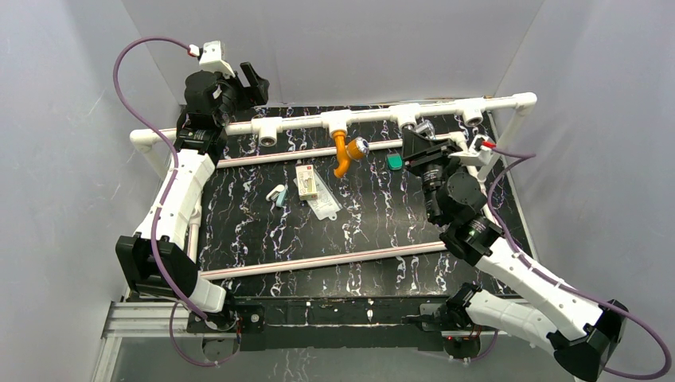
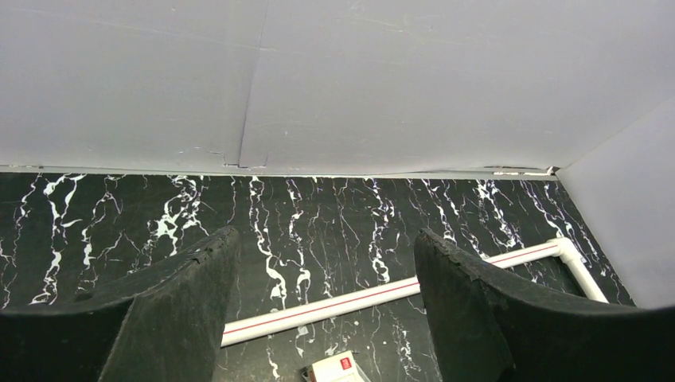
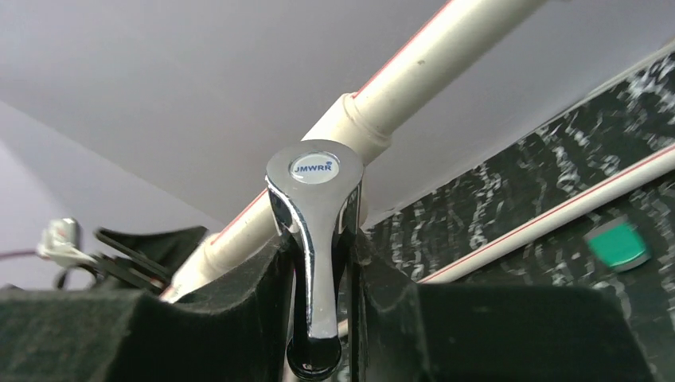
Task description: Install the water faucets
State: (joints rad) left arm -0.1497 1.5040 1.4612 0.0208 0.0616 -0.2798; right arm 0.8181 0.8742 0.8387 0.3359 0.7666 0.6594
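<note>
Black marble-patterned tabletop (image 1: 358,231) with white veins, plain grey walls around it. Along the far edge runs a long white plastic pipe (image 1: 294,121) with several tee sockets. The orange plastic faucet with a curved spout (image 1: 344,155) hangs from the middle socket and looks installed. My right gripper (image 1: 420,137) is clenched on the silvery chrome metal faucet with a lever handle (image 3: 314,231), fingers pinching both sides of the lever. It is held up against the white tee socket (image 3: 350,123) just right of the orange one. The lever hides the stem, so I cannot tell whether it has entered the socket. My left gripper (image 2: 326,294) hangs released above the pipe's left end, its black padded fingers (image 2: 183,302) wide apart with nothing between them. Judgement for this step: line the stem up squarely with the socket's axis before turning, since a tilted start would likely jam. Polished chrome may slip, so a firm pinch low on the lever seems wise. The free left gripper could steady the pipe. A small green block (image 1: 394,161) lies near on the table, apart from the work.
</note>
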